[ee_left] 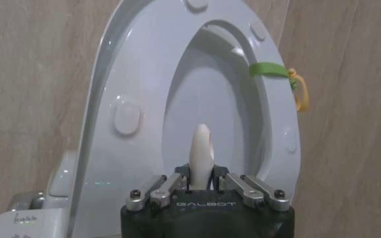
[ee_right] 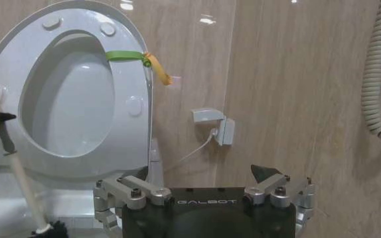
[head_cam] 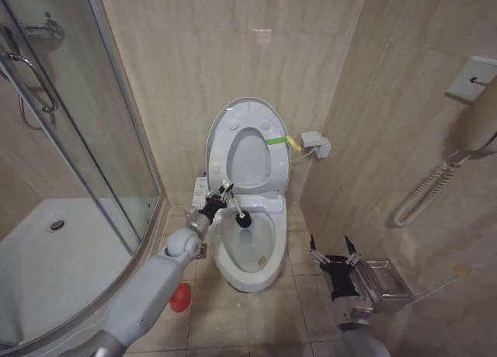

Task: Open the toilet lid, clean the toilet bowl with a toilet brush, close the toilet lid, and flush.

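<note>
Now left gripper [head_cam: 221,194] is clamped on brush [head_cam: 241,215] handle, bristles over bowl [head_cam: 250,270]; lid [head_cam: 221,124] up. Right gripper [head_cam: 332,253] spread wide w/ nothing in it, well above floor.

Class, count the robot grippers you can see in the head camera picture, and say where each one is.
2. The left gripper holds the toilet brush over the toilet bowl; the right gripper hangs open beside the bowl.

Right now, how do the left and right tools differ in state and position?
The left tool is shut on the toilet brush, reaching over the toilet bowl; the right tool is open and holds nothing, off to the bowl's side above the tiled floor. Only the left one faces the raised toilet lid.
</note>
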You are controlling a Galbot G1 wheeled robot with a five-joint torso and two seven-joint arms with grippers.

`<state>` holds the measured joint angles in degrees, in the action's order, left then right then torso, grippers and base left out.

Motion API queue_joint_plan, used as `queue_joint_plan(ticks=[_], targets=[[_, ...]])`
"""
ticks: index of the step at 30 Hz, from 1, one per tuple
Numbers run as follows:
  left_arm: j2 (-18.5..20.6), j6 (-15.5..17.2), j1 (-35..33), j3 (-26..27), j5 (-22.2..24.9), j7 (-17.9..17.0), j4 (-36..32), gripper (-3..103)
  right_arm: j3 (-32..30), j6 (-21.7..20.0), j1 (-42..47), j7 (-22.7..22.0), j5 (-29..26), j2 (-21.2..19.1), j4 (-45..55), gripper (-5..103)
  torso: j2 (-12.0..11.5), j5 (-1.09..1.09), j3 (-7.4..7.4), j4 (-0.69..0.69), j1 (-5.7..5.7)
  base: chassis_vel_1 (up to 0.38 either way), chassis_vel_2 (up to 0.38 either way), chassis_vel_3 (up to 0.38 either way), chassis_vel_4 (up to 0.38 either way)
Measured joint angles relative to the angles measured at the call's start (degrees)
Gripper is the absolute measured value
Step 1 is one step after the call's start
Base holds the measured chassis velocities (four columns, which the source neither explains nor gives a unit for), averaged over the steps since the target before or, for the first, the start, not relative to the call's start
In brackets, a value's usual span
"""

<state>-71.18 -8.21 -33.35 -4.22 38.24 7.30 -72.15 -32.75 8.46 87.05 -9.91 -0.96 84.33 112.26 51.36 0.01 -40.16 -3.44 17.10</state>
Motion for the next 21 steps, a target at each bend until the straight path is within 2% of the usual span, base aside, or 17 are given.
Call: queue_joint_plan(ticks=[12, 17, 21], targets=[[-3.4, -2.4, 0.6, -2.1, -4.4, -0.6, 9.0, 21, 0.0, 0.0, 0.0, 0.0, 0.0, 0.0, 0.0, 100, 0.0, 0.00, 0.00, 0.01, 0.00, 0.000, 0.000, 0.000, 0.000], [-5.2, -6.2, 1.7, -2.4, -5.9, 1.2, 15.0, 21, 0.0, 0.0, 0.0, 0.0, 0.0, 0.0, 0.0, 100, 0.0, 0.00, 0.00, 0.02, 0.00, 0.000, 0.000, 0.000, 0.000], [-6.3, -7.3, 2.4, -2.6, -6.2, 2.0, 17.5, 21, 0.0, 0.0, 0.0, 0.0, 0.0, 0.0, 0.0, 100, 0.0, 0.00, 0.00, 0.01, 0.00, 0.000, 0.000, 0.000, 0.000]])
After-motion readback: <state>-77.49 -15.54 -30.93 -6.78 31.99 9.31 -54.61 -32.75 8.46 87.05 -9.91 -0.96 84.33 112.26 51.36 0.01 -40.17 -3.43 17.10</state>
